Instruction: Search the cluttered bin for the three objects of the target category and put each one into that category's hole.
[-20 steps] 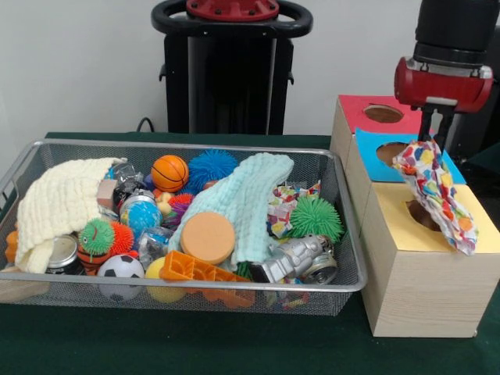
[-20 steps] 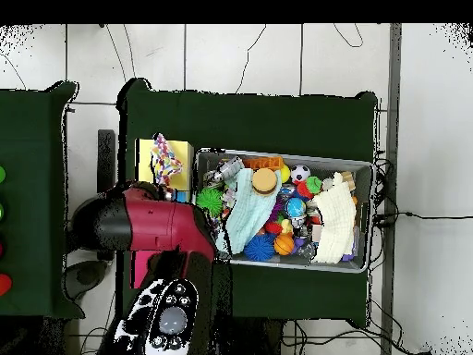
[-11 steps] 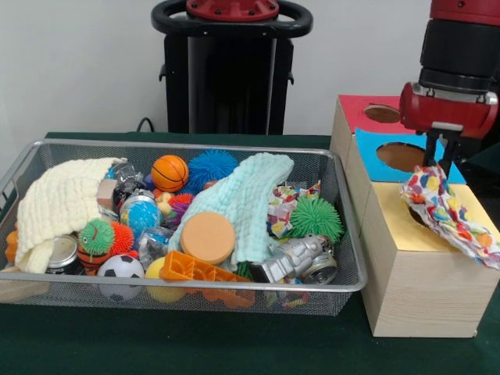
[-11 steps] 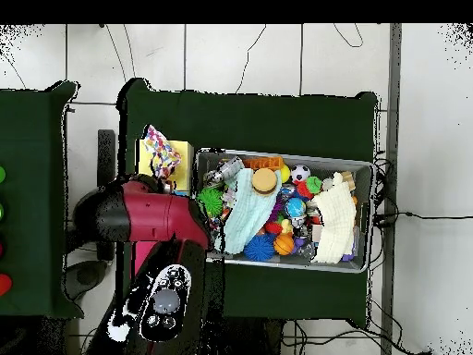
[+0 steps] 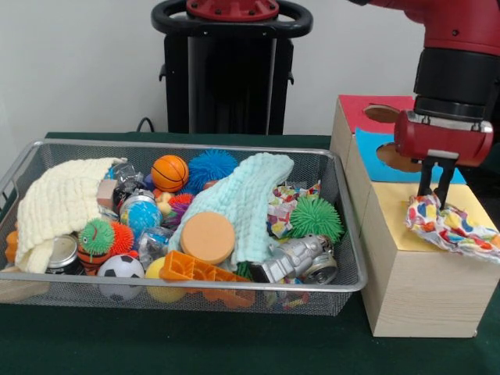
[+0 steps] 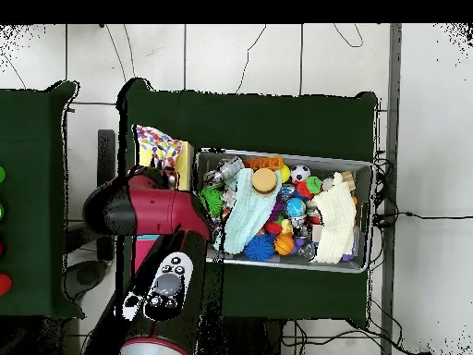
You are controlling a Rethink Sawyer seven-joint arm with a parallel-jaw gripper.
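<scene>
A multicoloured patterned cloth (image 5: pixel 451 226) lies crumpled on the yellow top (image 5: pixel 394 215) of the nearest wooden box, and it hides that box's hole. My gripper (image 5: pixel 433 195) points down at a slight slant with its tips at the cloth's upper edge, shut on a fold of it. From above, the same cloth (image 6: pixel 155 145) spreads over the yellow top beside the arm. The wire bin (image 5: pixel 187 288) holds a pale blue cloth (image 5: pixel 244 199), a cream cloth (image 5: pixel 56 205) and another patterned piece (image 5: pixel 284 205).
Behind the yellow box stand a blue-topped box (image 5: pixel 366 145) and a red-topped box (image 5: pixel 355 108), each with a round hole. The bin also holds spiky balls, a basketball (image 5: pixel 169 172), an orange disc (image 5: pixel 207 237), a silver toy (image 5: pixel 301 260) and a can (image 5: pixel 61 256).
My gripper has come down and towards the front over the yellow box. The cloth, hanging from it a second ago, now lies spread on the box top.
</scene>
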